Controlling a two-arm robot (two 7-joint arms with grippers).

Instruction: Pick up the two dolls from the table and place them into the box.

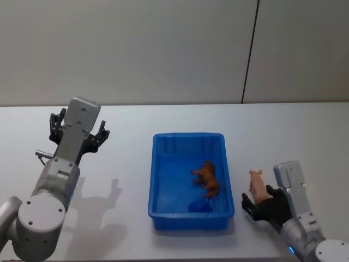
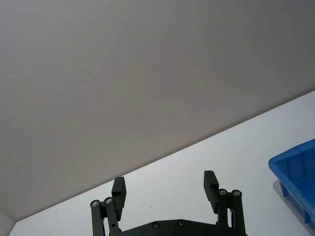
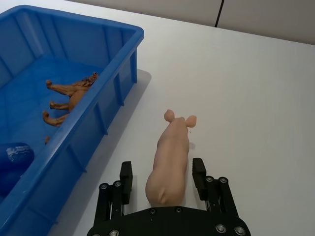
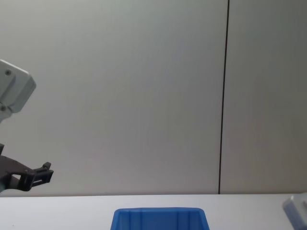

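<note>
A pink pig doll [image 1: 256, 183] [image 3: 172, 152] lies on the white table [image 1: 131, 120] just right of the blue box [image 1: 188, 135] [image 3: 106, 81]. My right gripper [image 1: 257, 197] [image 3: 162, 169] is low at the table and open, one finger on each side of the pig's rear half. A brown horse-like doll [image 1: 208, 179] [image 3: 71, 93] lies on its side inside the box. Beside it, near the box's front wall, sits a small rounded blue lump [image 1: 199, 206] [image 3: 15, 152]. My left gripper [image 1: 79, 131] [image 2: 165, 184] hangs open and empty, raised above the table left of the box.
The box stands in the middle of the table, and its rim shows at the edges of the left wrist view [image 2: 295, 172] and the chest view [image 4: 160, 218]. A plain grey wall [image 4: 144, 96] rises behind the table's far edge.
</note>
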